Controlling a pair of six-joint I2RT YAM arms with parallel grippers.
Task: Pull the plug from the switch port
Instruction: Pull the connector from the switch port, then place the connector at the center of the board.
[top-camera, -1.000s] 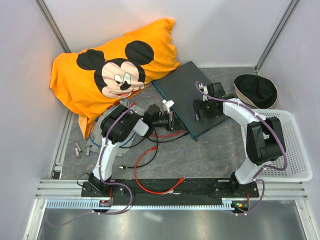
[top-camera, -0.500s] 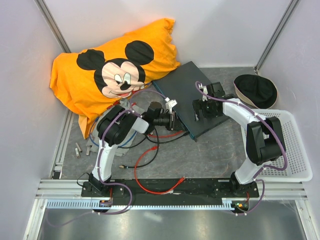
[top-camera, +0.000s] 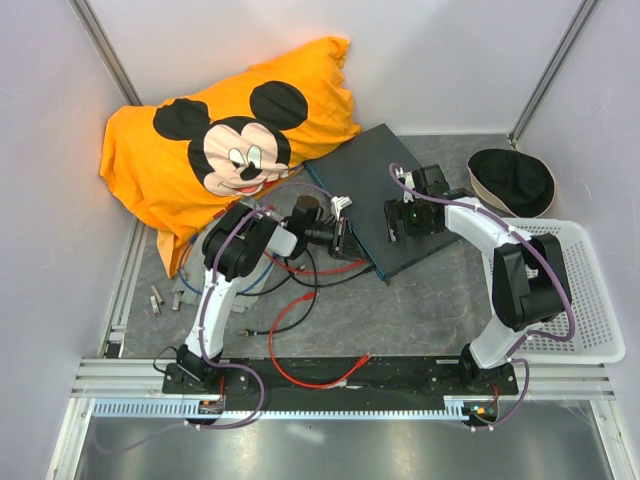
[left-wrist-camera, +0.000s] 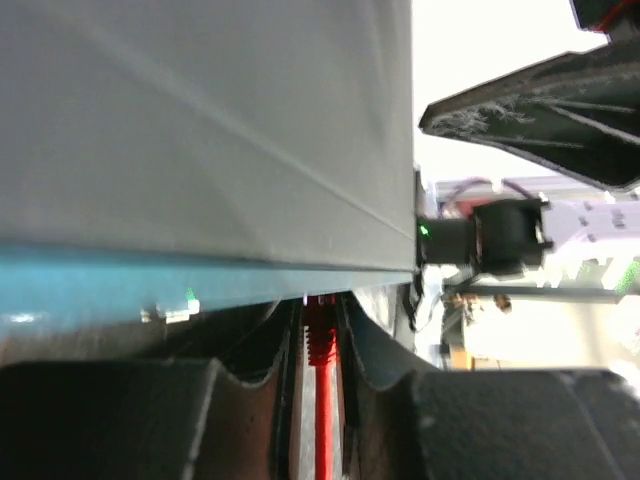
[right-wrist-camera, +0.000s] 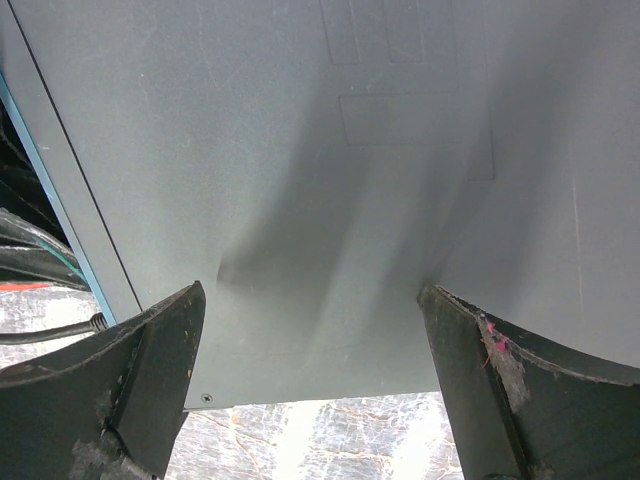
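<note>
Top: the switch (top-camera: 365, 180) lies flat, orange cushion (top-camera: 230, 130) just beside it. Left gripper (top-camera: 344, 236) at its teal face, right gripper (top-camera: 402, 216) above its lid.
Left wrist: jaws narrowly parted astride the red plug (left-wrist-camera: 320, 338) at that face.
Right wrist: jaws spread wide over the lid.

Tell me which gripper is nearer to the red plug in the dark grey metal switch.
Left. The left gripper is at the teal face, fingers flanking the red plug; the right gripper is open over the flat top of the dark grey metal switch.
</note>
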